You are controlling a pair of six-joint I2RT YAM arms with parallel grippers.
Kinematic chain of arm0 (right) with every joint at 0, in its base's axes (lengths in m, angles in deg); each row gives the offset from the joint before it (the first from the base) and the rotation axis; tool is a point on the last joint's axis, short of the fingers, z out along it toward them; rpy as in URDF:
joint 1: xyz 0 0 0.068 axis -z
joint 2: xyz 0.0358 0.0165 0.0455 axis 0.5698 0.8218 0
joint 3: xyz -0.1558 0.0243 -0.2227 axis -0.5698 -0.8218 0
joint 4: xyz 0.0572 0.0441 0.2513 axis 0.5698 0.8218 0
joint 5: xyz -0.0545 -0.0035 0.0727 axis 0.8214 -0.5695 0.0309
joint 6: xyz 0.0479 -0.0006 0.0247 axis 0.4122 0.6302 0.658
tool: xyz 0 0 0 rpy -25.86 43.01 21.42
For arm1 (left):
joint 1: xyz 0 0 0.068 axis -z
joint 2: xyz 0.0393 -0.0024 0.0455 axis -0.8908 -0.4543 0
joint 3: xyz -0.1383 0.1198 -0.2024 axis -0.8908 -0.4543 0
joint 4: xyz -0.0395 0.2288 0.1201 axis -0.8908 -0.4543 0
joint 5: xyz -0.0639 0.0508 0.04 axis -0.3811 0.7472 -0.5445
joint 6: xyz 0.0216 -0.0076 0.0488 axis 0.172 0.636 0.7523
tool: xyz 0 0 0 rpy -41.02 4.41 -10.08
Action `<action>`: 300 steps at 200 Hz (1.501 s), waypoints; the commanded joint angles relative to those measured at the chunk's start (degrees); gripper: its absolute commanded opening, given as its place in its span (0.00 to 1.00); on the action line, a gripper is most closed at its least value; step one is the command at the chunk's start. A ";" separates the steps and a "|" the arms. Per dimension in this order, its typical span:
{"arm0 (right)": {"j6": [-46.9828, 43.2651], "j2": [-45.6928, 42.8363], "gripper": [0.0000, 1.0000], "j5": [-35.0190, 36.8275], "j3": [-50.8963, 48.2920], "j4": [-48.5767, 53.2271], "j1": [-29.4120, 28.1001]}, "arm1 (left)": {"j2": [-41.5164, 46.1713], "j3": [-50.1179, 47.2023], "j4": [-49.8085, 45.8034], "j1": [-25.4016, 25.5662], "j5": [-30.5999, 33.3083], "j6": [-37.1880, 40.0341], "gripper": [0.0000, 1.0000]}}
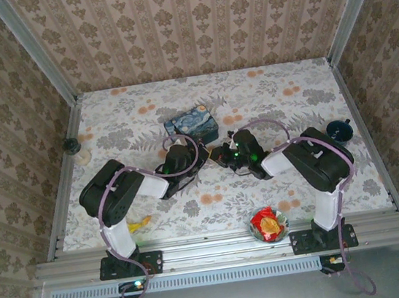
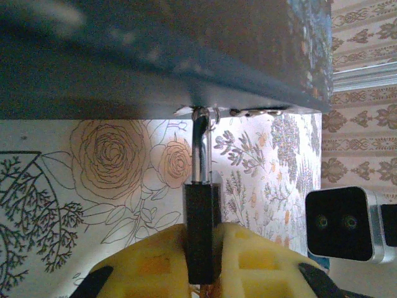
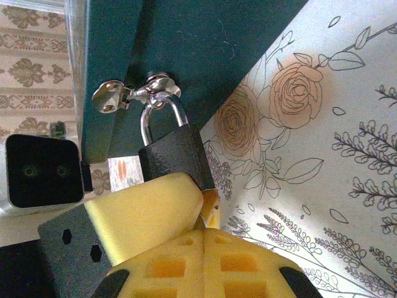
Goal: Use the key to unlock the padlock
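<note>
A small black squarish padlock (image 2: 201,211) hangs by its silvery shackle (image 3: 162,117) from the metal hasp (image 3: 118,96) of a blue painted tin box (image 1: 191,123), which sits mid-bench towards the far edge. The left claw (image 2: 201,248) has the padlock body between its yellow pads. The right claw (image 3: 205,248) has its pads pressed together just beside the lock's lower end, with a small brass-coloured tip (image 3: 211,212) at their seam (I cannot tell whether it is a key).

The tin's side looms close over both claws.

Near the bench's near edge, by the right arm's base, stands a small bowl (image 1: 268,225) of red and yellow items. A dark blue round object (image 1: 340,130) lies by the right edge, and a yellow scrap (image 1: 140,222) by the near-left corner.

The bench (image 1: 289,100) wears a pale floral cover. Beige patterned wallpaper lines the walls.
</note>
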State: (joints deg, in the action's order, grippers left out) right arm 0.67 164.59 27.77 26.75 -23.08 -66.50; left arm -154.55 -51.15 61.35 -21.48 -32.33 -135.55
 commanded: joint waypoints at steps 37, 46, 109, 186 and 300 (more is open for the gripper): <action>0.85 0.05 0.00 -0.21 1.32 -4.66 0.30 | 3.01 -1.07 -2.53 -0.71 -0.80 3.03 0.56; 0.77 0.08 0.00 -0.21 1.41 -4.58 0.30 | 3.62 -1.24 -3.09 -1.10 -0.31 3.38 0.62; -0.14 -0.34 0.00 0.05 1.74 -3.42 0.39 | 5.07 -1.01 -6.82 -3.94 2.03 6.11 0.69; -8.58 -11.02 0.11 8.82 0.37 16.91 0.13 | 7.79 5.26 -23.24 -4.05 6.20 20.14 0.54; -16.08 -23.30 0.44 18.60 -0.96 34.63 0.04 | -0.91 10.59 -19.84 -4.42 1.08 22.22 0.45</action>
State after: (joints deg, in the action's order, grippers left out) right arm -12.99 143.92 42.26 26.62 6.57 -66.18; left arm -153.98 -42.37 41.11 -25.53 -30.58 -114.91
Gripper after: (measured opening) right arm 0.433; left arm 0.463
